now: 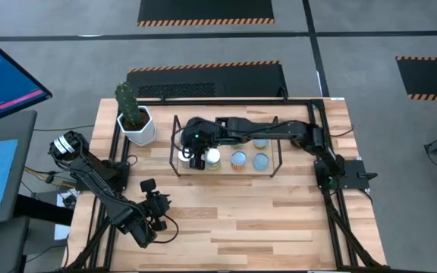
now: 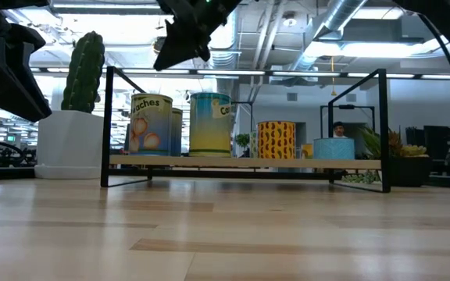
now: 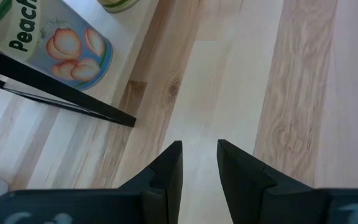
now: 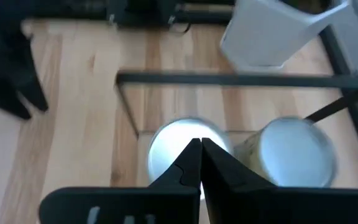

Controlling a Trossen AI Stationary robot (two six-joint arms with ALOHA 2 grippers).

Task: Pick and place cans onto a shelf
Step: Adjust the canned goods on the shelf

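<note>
The shelf [image 2: 244, 162], a low black rod frame with a wooden board, stands at the middle of the table's far part. Several cans stand upright on its board: a peach can [image 2: 151, 125], a teal and yellow one [image 2: 209, 123], a yellow patterned one [image 2: 276, 139] and a short blue one [image 2: 333, 148]. My right gripper [image 4: 199, 163] is shut and empty. It hangs above the shelf's left end, over a silvery can top [image 4: 166, 146] and clear of the top rod [image 2: 244, 72]. My left gripper [image 3: 199, 163] is open over bare wood at the near left.
A white faceted pot with a cactus [image 1: 137, 125] stands just left of the shelf. A black frame [image 1: 332, 212] edges the wooden table. Bare boards stretch from the shelf toward the near edge [image 1: 241, 227].
</note>
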